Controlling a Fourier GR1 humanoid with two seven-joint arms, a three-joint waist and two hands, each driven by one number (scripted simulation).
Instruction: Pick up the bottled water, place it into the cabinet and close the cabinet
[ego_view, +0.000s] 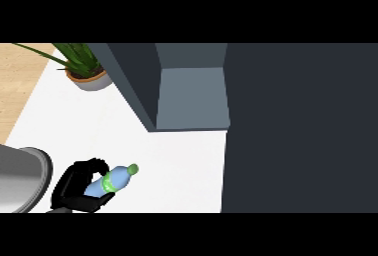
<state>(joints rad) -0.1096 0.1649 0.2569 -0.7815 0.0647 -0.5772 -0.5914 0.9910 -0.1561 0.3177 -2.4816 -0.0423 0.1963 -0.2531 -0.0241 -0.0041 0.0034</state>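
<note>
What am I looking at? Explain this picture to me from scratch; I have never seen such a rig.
This is a single picture, taken from the robot's head and looking steeply down at a white counter. The robot is a humanoid, but only its black left hand shows, at the lower left. Its fingers curl round a water bottle with a green cap and label; the bottle is tilted, cap toward the upper right. The right hand is out of view. At the top stands a potted plant. Beside it is a dark cabinet, open, with its grey inside showing. A grey round thing is cut off by the left edge; I cannot tell what it is.
</note>
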